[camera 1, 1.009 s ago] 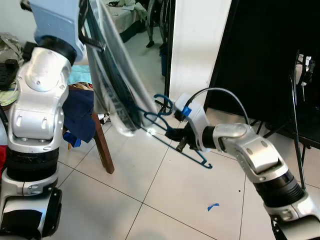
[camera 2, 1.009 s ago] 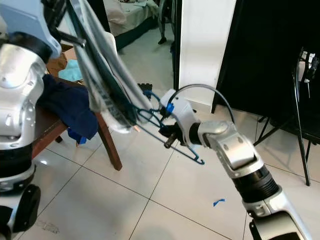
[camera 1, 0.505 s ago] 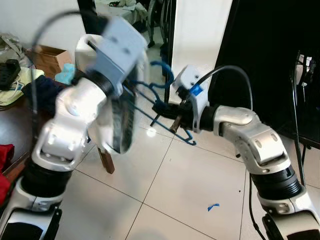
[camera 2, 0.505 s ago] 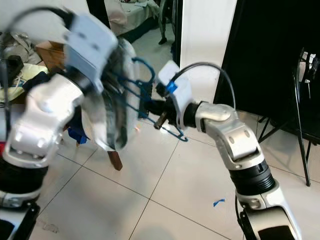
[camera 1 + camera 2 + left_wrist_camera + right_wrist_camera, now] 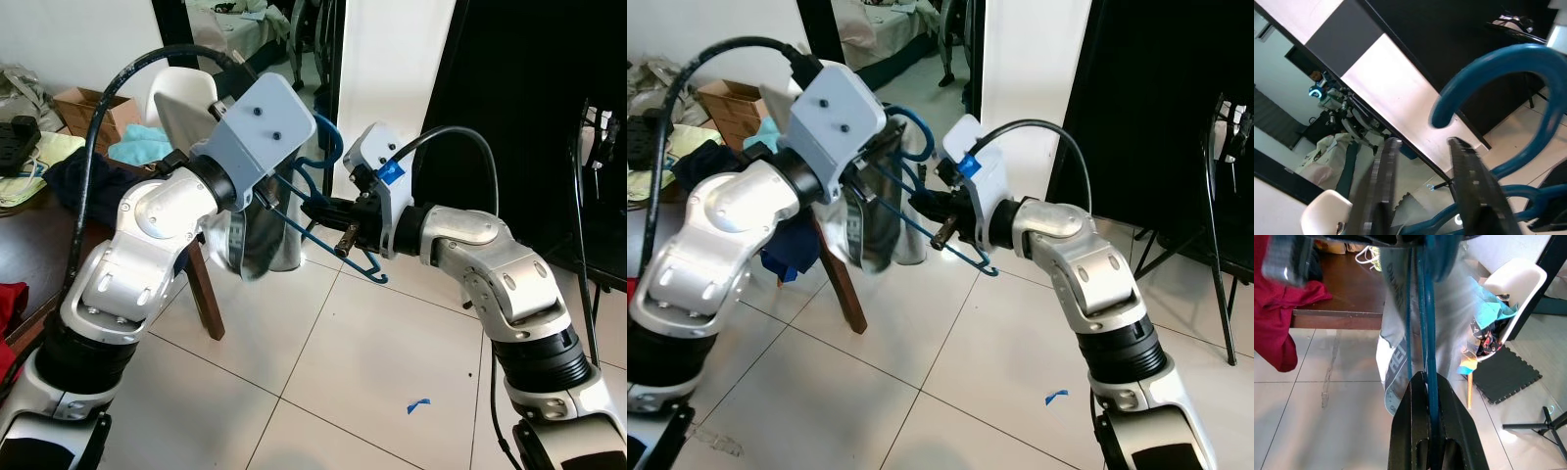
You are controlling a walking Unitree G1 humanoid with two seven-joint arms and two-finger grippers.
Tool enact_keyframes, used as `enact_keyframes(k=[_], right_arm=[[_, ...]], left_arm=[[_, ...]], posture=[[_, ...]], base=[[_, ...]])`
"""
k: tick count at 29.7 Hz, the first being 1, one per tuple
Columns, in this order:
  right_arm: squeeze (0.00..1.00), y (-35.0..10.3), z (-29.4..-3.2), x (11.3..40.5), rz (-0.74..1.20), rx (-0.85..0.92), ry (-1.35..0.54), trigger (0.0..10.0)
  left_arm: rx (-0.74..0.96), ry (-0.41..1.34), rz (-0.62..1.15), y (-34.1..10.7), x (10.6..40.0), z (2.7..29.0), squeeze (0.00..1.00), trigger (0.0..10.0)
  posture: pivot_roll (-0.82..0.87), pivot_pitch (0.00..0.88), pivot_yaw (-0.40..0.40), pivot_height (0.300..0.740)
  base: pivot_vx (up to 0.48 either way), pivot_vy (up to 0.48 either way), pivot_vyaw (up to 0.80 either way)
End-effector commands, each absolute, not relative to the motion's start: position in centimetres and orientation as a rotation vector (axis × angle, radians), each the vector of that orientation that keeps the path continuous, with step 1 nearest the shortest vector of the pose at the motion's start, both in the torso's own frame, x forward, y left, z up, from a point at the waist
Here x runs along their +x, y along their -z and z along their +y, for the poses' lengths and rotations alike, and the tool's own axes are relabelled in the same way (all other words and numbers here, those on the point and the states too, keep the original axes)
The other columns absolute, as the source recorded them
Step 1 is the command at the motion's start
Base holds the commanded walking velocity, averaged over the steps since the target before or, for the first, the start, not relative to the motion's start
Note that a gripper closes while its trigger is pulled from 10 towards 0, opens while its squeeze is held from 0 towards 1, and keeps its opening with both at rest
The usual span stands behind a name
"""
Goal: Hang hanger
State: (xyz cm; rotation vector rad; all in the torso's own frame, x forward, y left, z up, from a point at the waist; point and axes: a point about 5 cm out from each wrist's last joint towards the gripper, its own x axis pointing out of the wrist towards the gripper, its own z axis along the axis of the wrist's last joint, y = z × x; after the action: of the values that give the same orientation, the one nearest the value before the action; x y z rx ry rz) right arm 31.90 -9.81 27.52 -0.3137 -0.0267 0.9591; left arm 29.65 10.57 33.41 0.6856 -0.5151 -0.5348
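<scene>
The blue hanger is held in mid-air between the two arms, over the tiled floor and just in front of the white wall panel. A pale grey garment hangs from it, lettering showing on the cloth in the right wrist view.

Right gripper: fingers pinched tight onto a thin blue bar of the hanger. Left gripper: fingers parted, with the hanger's hook curving just past their tips and the neck lying near them — we cannot tell whether they touch it.

Risks, as we judge them:
- The whole load appears to rest on one thin-bar pinch; the garment's weight could twist the hanger in that grip, tipping the hook away from wherever it must land.
- If the left fingers shut off-centre, they could push the neck aside instead of catching it.
- The cloth hangs near the wooden table — a swing could snag it.
- No rail is visible, so we cannot judge the approach.
</scene>
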Motion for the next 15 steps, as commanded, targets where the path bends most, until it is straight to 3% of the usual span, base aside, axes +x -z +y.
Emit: enact_keyframes(k=[1, 9, 15], right_arm=[[0.0, -28.2, -9.7, 31.8, -0.074, -0.307, -0.971, 10.0], [0.0, -28.2, -10.4, 32.7, -0.077, -0.315, -0.935, 10.0], [0.0, -28.8, -11.9, 33.4, -0.127, -0.285, -0.916, 10.0]], left_arm=[[0.668, 0.645, -0.502, -33.3, 28.7, 10.3, 1.0, 10.0], [0.582, 0.796, -0.625, -36.6, 26.3, 10.1, 1.0, 10.0], [0.635, 0.725, -0.721, -39.7, 25.6, 11.9, 1.0, 10.0]], posture=[[0.0, 0.085, 0.027, 0.74], [0.01, 0.077, 0.019, 0.74], [0.02, 0.073, 0.016, 0.74]], base=[[0.0, 0.0, 0.0], [0.0, 0.0, 0.0], [0.0, 0.0, 0.0]])
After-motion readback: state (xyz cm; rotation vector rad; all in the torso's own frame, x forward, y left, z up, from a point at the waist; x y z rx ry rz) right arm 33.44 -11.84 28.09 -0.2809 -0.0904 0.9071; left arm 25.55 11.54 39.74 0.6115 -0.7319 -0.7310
